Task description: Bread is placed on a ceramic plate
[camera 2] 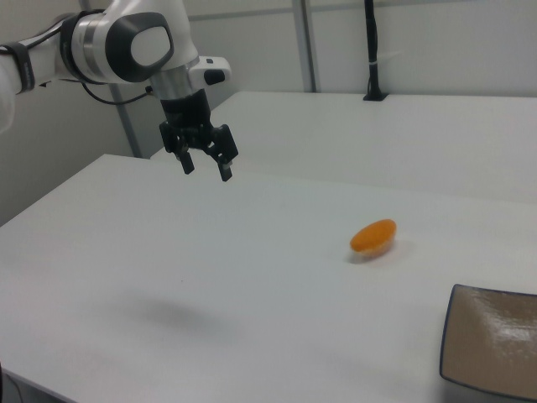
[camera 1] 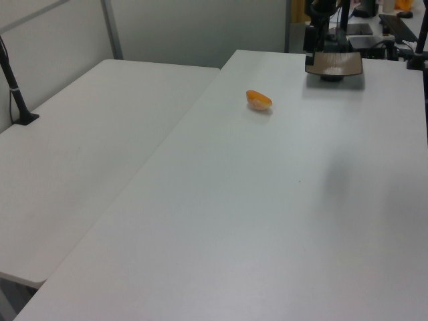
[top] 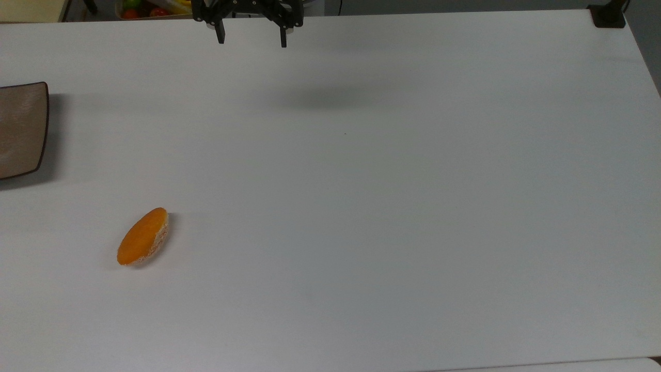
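Evidently the task stands at its outset: the bread (top: pixel 143 237) lies on the white table (top: pixel 392 206), orange top upward, untouched and free on all sides, while the ceramic plate (top: pixel 20 129) sits bare. In the top view the bread is at about 8 o'clock from the frame's centre and the plate at 9 o'clock, cut by the frame's edge; the two are well apart, with the plate at roughly 11 o'clock from the bread. The gripper (top: pixel 252 40) hangs high above the table at 12 o'clock in the top view, its jaws apart and holding nothing, and its shadow falls on the bare surface below it. In the right view the gripper (camera 2: pixel 205 166) is at 10 o'clock from the bread (camera 2: pixel 373 237), and the plate (camera 2: pixel 491 348) lies at 5 o'clock in the corner. Everything remains to be done: approach, grasp, carry and release. Open room looks ample, since no object lies between gripper, bread and plate. The plate's dark raised rim is the one edge the bread must clear on the way in, judging from these views.
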You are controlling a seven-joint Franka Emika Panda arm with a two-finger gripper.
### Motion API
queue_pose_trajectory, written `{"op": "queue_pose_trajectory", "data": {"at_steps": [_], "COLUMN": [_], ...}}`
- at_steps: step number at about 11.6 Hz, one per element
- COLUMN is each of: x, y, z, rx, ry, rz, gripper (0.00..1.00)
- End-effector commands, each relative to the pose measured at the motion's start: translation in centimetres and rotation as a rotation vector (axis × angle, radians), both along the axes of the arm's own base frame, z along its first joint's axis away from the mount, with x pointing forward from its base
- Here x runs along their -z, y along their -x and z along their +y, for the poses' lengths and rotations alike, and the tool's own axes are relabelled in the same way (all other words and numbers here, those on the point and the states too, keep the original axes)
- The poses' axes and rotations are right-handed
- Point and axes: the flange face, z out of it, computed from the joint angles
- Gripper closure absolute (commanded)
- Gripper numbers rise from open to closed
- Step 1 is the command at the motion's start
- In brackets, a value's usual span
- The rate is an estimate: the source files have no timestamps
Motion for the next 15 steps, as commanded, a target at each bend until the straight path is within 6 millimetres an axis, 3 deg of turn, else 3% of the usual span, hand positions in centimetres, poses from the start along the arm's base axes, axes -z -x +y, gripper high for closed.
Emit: {"op": "queue_pose_trajectory", "data": {"at_steps": [1, 9, 13, 15], "x": [-0.5, -0.6, -0.6, -0.2], "y": [1.0, 0.3, -1.4, -1.9], "z": [-0.5, -1.1, -3.0, -4.9], "rx": [0.010, 0.055, 0.204, 0.245], "ry": [-0.004, -0.008, -0.048, -0.048], "rz": [0.003, -0.012, -0.104, -0.117], "gripper": [0.00, 0.00, 0.00, 0.00]}}
